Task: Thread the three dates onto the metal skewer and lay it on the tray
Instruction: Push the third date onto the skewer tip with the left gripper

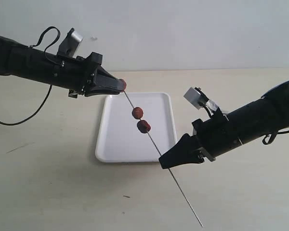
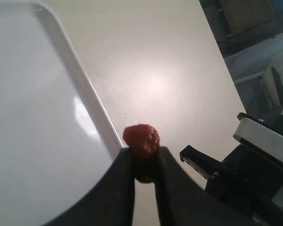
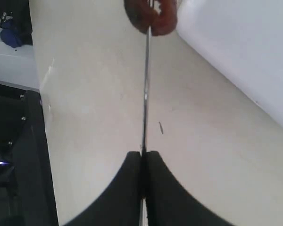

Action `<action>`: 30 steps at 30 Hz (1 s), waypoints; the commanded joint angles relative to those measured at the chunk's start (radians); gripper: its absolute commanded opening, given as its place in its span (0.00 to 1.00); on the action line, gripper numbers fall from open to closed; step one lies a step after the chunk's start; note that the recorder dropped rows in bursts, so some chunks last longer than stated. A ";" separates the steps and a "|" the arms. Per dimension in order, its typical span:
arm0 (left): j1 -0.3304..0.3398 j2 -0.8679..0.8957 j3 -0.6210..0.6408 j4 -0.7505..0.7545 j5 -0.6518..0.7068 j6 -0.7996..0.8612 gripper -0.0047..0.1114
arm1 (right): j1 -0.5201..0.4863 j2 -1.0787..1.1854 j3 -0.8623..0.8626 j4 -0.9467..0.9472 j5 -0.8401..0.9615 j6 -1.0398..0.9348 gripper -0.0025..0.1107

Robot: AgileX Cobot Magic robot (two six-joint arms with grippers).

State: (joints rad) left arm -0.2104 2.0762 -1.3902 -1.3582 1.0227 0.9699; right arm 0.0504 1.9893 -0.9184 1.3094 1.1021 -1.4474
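1. The right gripper (image 1: 163,163) has its black fingers pressed together on the thin, straight grey metal skewer (image 1: 183,193). It grips near the middle of the rod, so the upper stretch is free to take fruit and the rest pokes out behind.
2. The metal skewer slants up across the flat white rectangular tray (image 1: 118,139), its tip aimed at the other arm (a sensible spot: anything that slips off would land on the tray rather than the pale table (image 1: 62,192)).
3. Two small, wrinkled, reddish-brown threaded dates (image 1: 137,113) sit on the rod above the tray, one just beside the other and well up from the gripping fingers. At this tilt they could slide down, but the grip below would stop them.
4. The left gripper (image 1: 120,86) is clamped on the third date (image 2: 141,136). The fruit bulges beyond the fingertips, so the point can enter exposed flesh instead of striking the fingers.
5. That third date is at the skewer's tip. In the exterior view the tip appears to touch it, though whether it has pierced the fruit is too small to tell.
6. I judge the step in hand to be the last threading; laying the skewer on the tray is not yet done.
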 commanded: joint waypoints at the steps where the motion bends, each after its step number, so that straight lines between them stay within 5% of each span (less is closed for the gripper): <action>1: 0.002 -0.005 0.003 0.001 0.006 0.002 0.16 | -0.004 -0.002 0.004 0.028 0.027 -0.047 0.02; 30: -0.070 -0.005 0.003 0.134 0.098 -0.050 0.16 | -0.004 -0.002 0.004 0.132 -0.010 -0.115 0.02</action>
State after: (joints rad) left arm -0.2705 2.0762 -1.3902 -1.2434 1.0932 0.9236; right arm 0.0504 1.9935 -0.9070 1.3900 1.0817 -1.5393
